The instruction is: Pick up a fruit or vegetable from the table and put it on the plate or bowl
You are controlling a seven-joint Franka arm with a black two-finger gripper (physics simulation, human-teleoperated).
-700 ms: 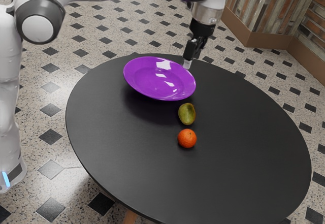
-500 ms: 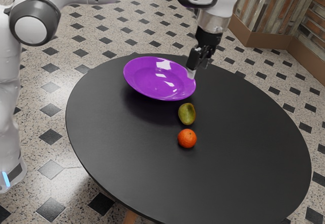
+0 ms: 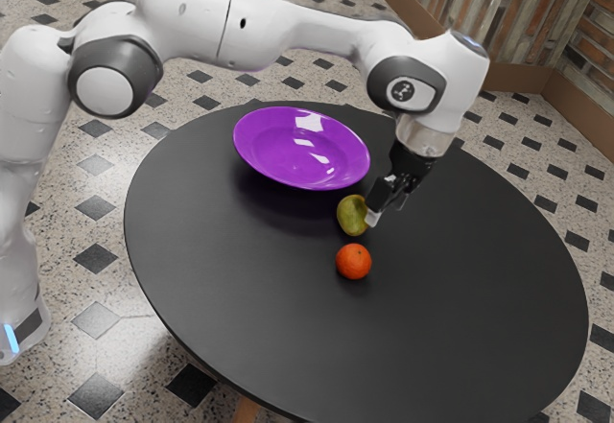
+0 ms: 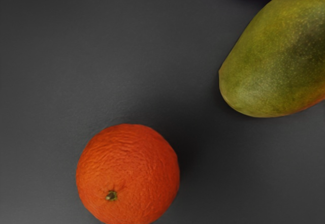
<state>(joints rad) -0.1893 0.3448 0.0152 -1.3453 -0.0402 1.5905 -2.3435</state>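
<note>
A green-yellow mango lies on the round black table, just in front of the purple plate. An orange sits a little nearer the table's front edge, apart from the mango. My gripper hangs low just to the exterior view's right of the mango, open, with nothing between its fingers. The wrist view looks down on the mango and the orange, with bare tabletop between them.
The plate holds nothing and stands toward the back left of the table. Bare black tabletop spreads to the exterior view's right and front. Tiled floor surrounds the table, with a wooden wall at the back right.
My arm has swung from above the plate's far rim down and toward the front right. The gripper now hangs beside the mango. The fruits and the plate have not moved.
</note>
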